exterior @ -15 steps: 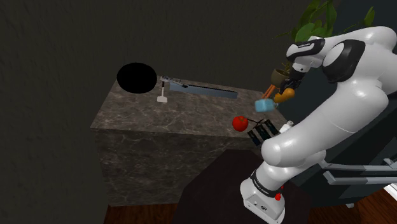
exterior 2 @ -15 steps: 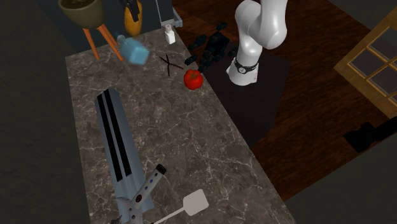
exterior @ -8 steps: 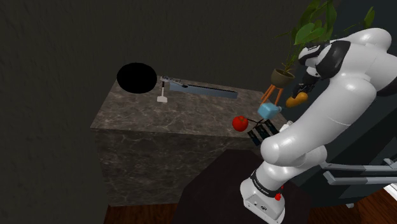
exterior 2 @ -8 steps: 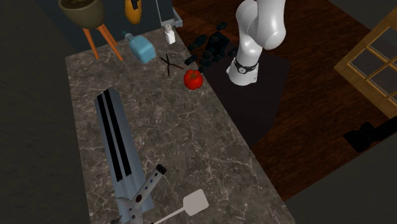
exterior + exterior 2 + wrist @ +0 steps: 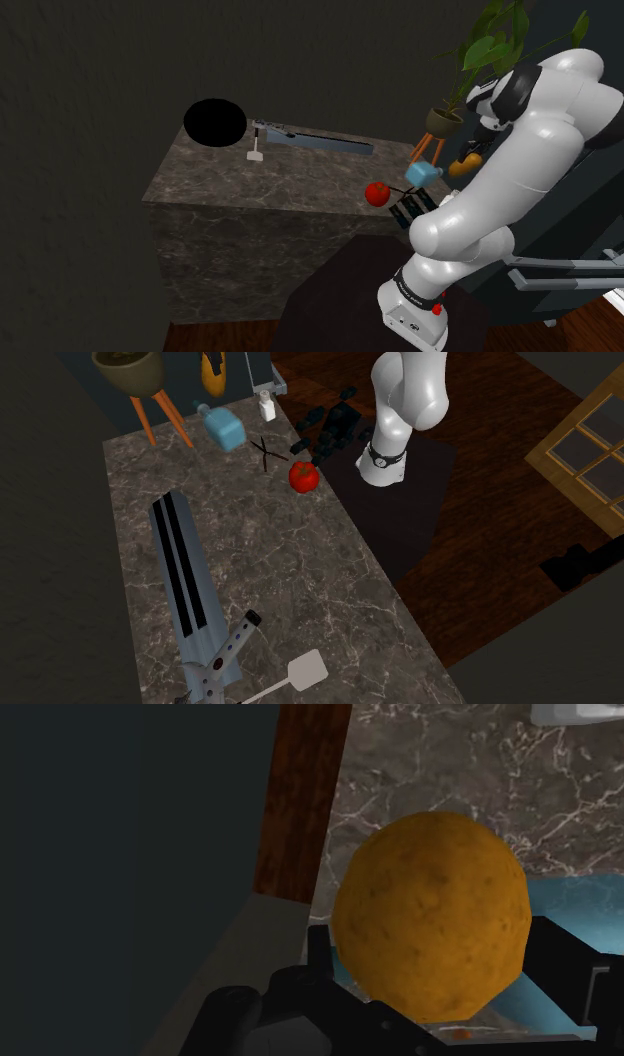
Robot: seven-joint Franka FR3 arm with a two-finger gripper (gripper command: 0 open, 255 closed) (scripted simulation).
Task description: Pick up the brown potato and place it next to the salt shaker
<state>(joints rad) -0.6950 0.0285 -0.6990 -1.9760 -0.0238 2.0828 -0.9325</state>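
Note:
The orange-brown potato point(image 5: 432, 919) is clasped between my black fingers point(image 5: 322, 956), so my gripper point(image 5: 440, 959) is shut on it. In the shoulder view the potato point(image 5: 467, 160) hangs in the air past the counter's right end, beside the white arm. From the second exterior view the potato point(image 5: 211, 370) is at the top edge, above the counter's far end. The small white salt shaker point(image 5: 266, 405) stands at that far end, right of the potato. A light blue bottle point(image 5: 224, 429) lies on the counter just below the potato.
A red tomato point(image 5: 304, 476) and a thin black tool point(image 5: 263, 452) sit on the marble counter point(image 5: 300, 582) near the shaker. A potted plant on orange legs point(image 5: 130, 370) stands on the far end. A long grey blade point(image 5: 185, 582) and a spatula point(image 5: 300, 672) lie nearer.
My gripper has carried the potato slightly towards the shoulder view's right, away from the blue bottle. The bottle shifted a little and settled on the counter.

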